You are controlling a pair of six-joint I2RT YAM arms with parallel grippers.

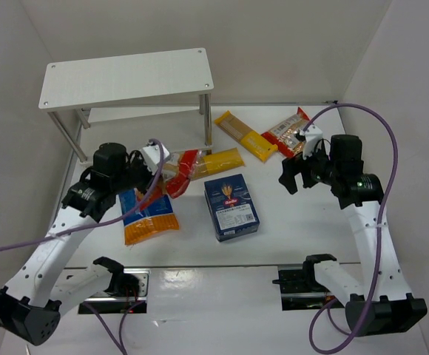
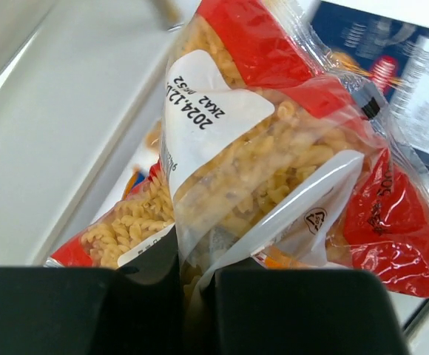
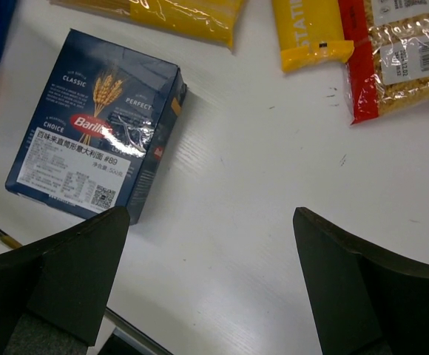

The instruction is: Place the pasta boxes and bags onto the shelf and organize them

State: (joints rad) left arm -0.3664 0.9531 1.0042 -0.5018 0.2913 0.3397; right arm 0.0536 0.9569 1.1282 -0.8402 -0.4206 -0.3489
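Red-edged pasta bag (image 2: 274, 163) is clamped in the left gripper (image 2: 196, 285); the shelf (image 1: 126, 78) lies up-frame, nearest that arm.

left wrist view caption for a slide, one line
Left gripper shut on a red-edged clear bag of fusilli, dark blue box beyond.

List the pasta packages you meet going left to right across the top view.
blue-and-orange bag → held red bag → blue box → right red bag. The yellow packs overlap the box's span, so they are left out.
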